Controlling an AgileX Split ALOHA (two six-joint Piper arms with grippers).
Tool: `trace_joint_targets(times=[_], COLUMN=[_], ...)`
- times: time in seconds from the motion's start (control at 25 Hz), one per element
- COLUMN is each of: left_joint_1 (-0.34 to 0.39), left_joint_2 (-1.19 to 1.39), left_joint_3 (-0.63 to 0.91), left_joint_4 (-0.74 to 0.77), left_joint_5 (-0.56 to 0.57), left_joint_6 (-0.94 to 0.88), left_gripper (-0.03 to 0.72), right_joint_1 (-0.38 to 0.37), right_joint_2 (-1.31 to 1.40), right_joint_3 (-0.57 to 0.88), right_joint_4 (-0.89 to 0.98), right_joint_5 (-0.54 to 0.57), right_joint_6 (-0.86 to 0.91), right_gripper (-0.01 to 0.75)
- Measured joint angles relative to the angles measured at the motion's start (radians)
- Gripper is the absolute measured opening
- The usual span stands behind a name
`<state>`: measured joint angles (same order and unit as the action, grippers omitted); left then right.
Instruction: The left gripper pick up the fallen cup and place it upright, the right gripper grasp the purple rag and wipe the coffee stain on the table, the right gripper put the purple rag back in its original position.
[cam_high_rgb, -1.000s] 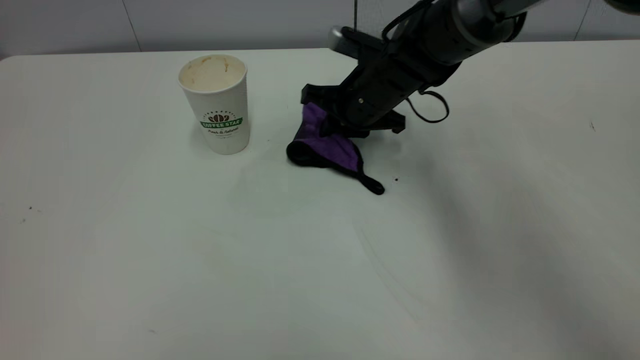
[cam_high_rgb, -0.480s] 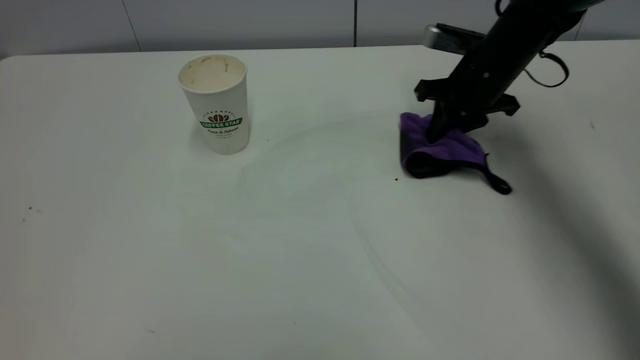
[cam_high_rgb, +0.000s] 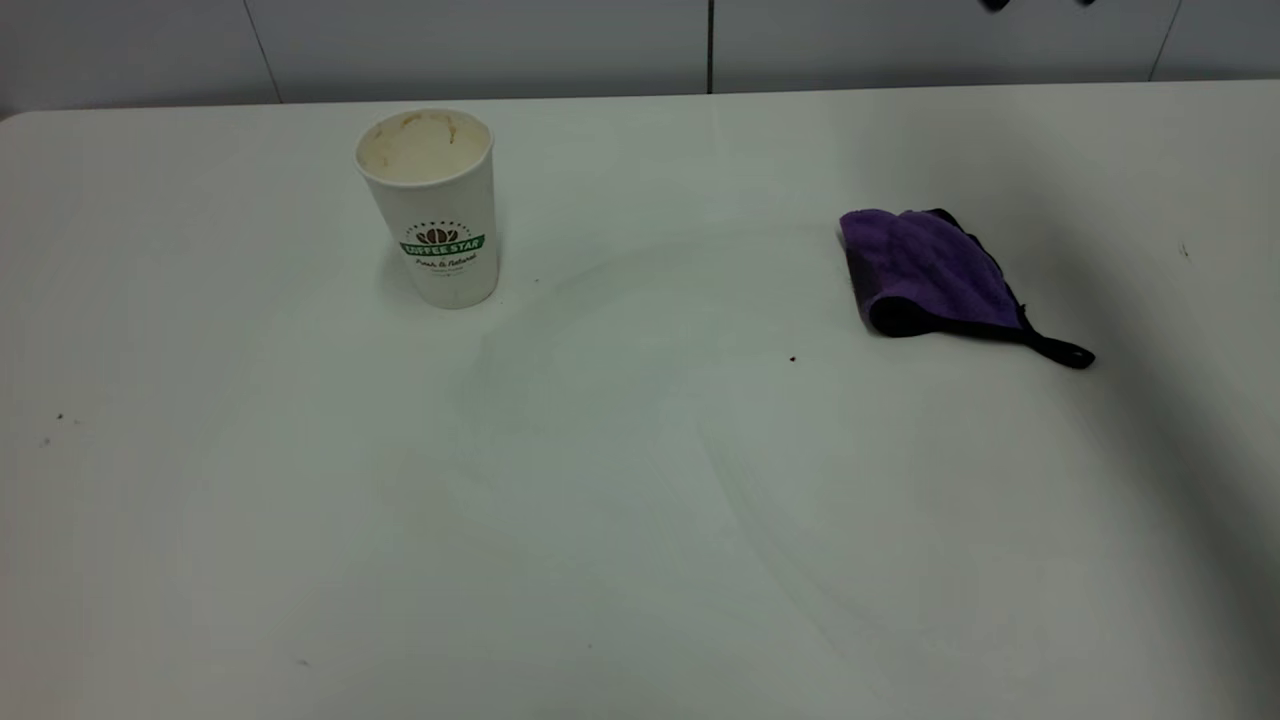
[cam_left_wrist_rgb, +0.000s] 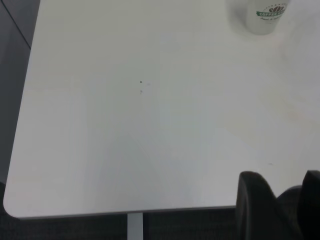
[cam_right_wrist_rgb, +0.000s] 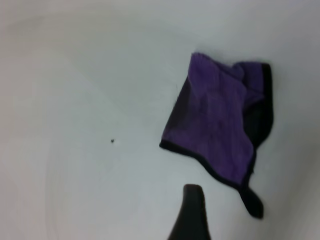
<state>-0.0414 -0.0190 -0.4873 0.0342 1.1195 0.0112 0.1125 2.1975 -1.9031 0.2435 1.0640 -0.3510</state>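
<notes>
The purple rag (cam_high_rgb: 935, 268) lies loose on the worktop (cam_high_rgb: 640, 500), well to the right of the cup (cam_high_rgb: 432, 205) as the exterior view has it, bunched into a soft fold with its black loop tab (cam_high_rgb: 1062, 350) trailing off the far side from the cup. It looks light, floppy and grippy rather than slick, so I'd judge a pinch on the raised fold, or on the black-edged hem, the surest hold; the tab alone would let it dangle. Nothing touches it now. The right end effector (cam_right_wrist_rgb: 192, 212) hangs above it, clear of the cloth: the right wrist view shows only one dark finger tip, but the gripper is spread fully open, and it holds nothing visible. The cup stands upright, rim up, green logo facing the camera, stained cream lining showing. Between cup and rag the worktop shows faint curved smears and no dark puddle, just a tiny speck (cam_high_rgb: 792, 358). The left end effector (cam_left_wrist_rgb: 277, 205) sits off by the worktop's edge, far from the cup, its two dark fingers slightly apart and empty.
</notes>
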Motion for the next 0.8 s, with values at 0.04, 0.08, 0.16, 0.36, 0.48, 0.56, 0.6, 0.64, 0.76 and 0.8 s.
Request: trace_joint_targets(times=[0.04,0.08,0.16,0.36,0.48,0.56,0.6,0.64,0.76,0.8], left_joint_1=[0.000,0.000,0.000,0.000,0.000,0.000,0.000,0.000,0.000,0.000], left_joint_2=[0.000,0.000,0.000,0.000,0.000,0.000,0.000,0.000,0.000,0.000], left_joint_3=[0.000,0.000,0.000,0.000,0.000,0.000,0.000,0.000,0.000,0.000], left_joint_4=[0.000,0.000,0.000,0.000,0.000,0.000,0.000,0.000,0.000,0.000], left_joint_5=[0.000,0.000,0.000,0.000,0.000,0.000,0.000,0.000,0.000,0.000], left_joint_6=[0.000,0.000,0.000,0.000,0.000,0.000,0.000,0.000,0.000,0.000], left_gripper=[0.240,0.240,0.240,0.240,0.240,0.240,0.240,0.240,0.240,0.240], right_joint_1=[0.000,0.000,0.000,0.000,0.000,0.000,0.000,0.000,0.000,0.000], right_joint_2=[-0.045,-0.091,-0.178,-0.448,-0.631,-0.754,-0.820,-0.886,-1.058,-1.113], right_joint_3=[0.000,0.000,0.008,0.146,0.309,0.448,0.521,0.582,0.783,0.847], right_joint_4=[-0.018,-0.037,-0.069,-0.108,-0.110,-0.110,-0.110,-0.110,-0.110,-0.110], right_joint_5=[0.053,0.103,0.143,0.160,0.164,0.167,0.169,0.170,0.173,0.170], right_joint_6=[0.016,0.032,0.067,0.116,0.122,0.133,0.137,0.143,0.165,0.177], right_gripper=[0.728,0.728,0.728,0.728,0.726,0.722,0.720,0.718,0.712,0.710])
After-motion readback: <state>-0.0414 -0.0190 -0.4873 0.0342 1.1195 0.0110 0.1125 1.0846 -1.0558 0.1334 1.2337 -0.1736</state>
